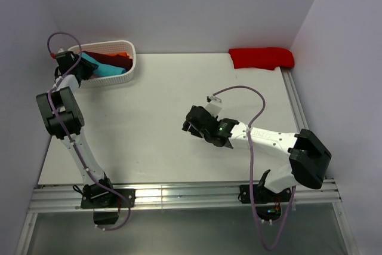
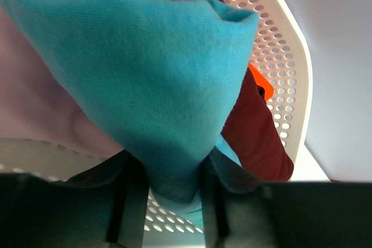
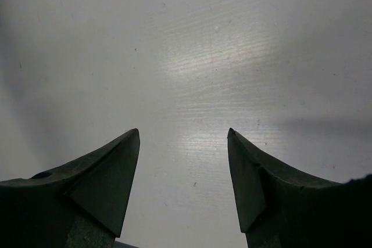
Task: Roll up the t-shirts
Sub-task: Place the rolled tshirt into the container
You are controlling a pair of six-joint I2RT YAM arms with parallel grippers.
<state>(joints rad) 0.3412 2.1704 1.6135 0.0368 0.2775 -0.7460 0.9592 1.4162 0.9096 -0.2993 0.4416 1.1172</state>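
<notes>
A white perforated basket (image 2: 285, 74) stands at the back left corner of the table (image 1: 155, 106) and holds a heap of shirts. The teal shirt (image 2: 151, 85) lies on top, with the maroon shirt (image 2: 256, 137) beneath and beside it toward the basket's right end. A small bit of the orange shirt (image 2: 261, 85) shows against the basket wall, and the pink shirt (image 2: 35, 103) lies under the teal one on the other side. From above, the teal shirt is bunched and runs slantwise across the basket, from its left end toward the front wall. In the left wrist view a fold of it forms a wedge. The broad end is away from the camera and the narrow end runs down between the fingers (image 2: 131, 213) of the left pincer (image 2: 173, 201). The left pincer reaches into the basket's left end and is opening around that teal fold, the cloth filling the gap and touching both fingers. The red shirt (image 1: 261, 58) lies outside the basket as a compact bundle at the back right corner of the table. Its long axis runs left to right along the back edge, well apart from both pincers. The right pincer (image 3: 183, 178) hangs over bare table near the middle, its jaws wide apart with nothing between them, far from the basket and from the red shirt.
</notes>
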